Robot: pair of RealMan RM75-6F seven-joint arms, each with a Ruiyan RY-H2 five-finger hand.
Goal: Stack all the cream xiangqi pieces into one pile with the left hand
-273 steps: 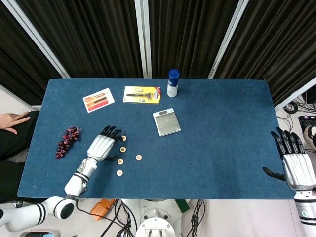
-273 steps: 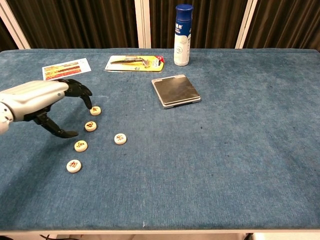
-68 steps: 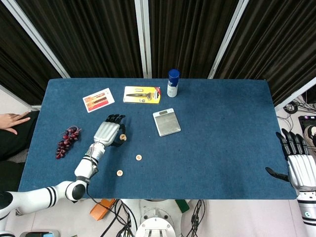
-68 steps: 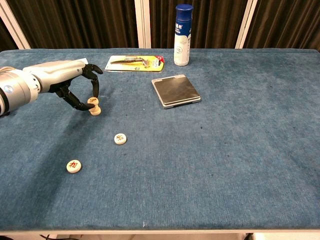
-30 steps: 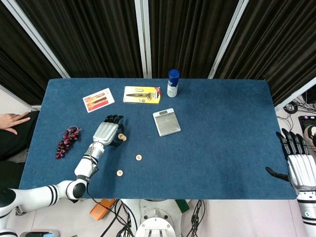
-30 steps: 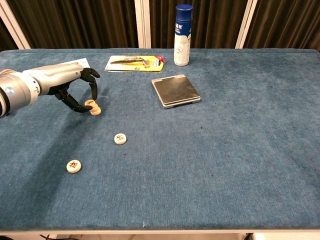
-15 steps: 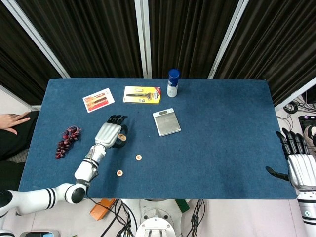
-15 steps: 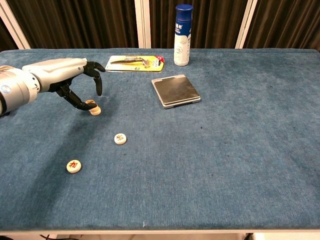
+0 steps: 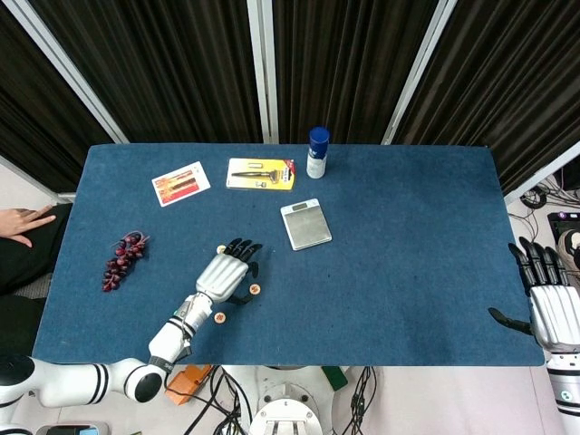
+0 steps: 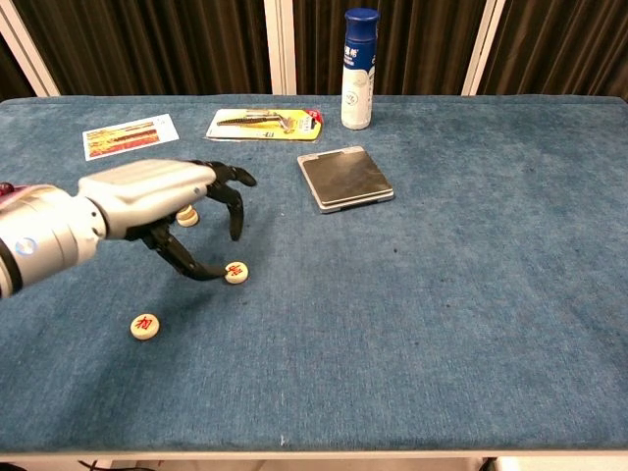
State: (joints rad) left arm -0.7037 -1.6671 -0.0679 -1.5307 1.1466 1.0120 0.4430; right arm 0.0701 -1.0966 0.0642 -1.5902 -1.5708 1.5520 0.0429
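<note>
Left hand (image 10: 162,201) hovers fingers spread, empty; nearest cream piece (image 10: 235,272) lies touching its thumb tip, just right; pile (image 10: 186,216) sits behind; right hand (image 9: 553,313) open, far right of the worktop (image 10: 442,294).

the cream xiangqi pieces are small flat discs with red characters on their top faces, lying on the blue cloth in three spots. the pile (image 10: 186,216) sits at about 10 o'clock from the middle loose piece, partly hidden behind the left hand (image 10: 157,211); how many discs it holds cannot be told. the middle piece (image 10: 235,272) lies flat, face up, with the hand's thumb tip touching its left edge and the other fingers arched above it, not touching. in the head view this piece (image 9: 255,289) shows just right of the hand (image 9: 222,275). the last piece (image 10: 144,326) lies flat at about 8 o'clock from the middle one, well apart and untouched.
</note>
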